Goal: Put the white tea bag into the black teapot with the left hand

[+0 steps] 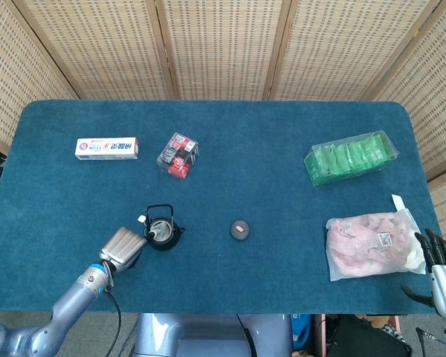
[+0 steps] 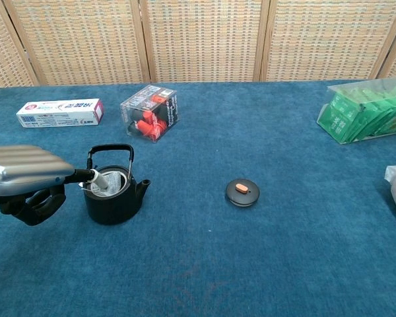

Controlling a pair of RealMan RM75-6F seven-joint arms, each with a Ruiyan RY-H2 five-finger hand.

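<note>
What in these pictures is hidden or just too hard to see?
- Teapot inside: in both views the tea bag fills the opening; how deep it sits is hidden.
- Left hand: chest view cuts it at the left edge; whether its fingertip touches the bag is unclear.
- Right hand: cropped at the head view's corner, absent from chest view.
- Toothpaste box: print too small to read.

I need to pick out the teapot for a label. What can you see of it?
The teapot is small, round and black with a dull, iron-like look. Its thin wire handle stands upright, and a short spout points right in the chest view. The lid is off; the white tea bag sits in its open mouth. It stands upright on the blue table, at the front left. A finger of the left hand reaches over its rim.
</note>
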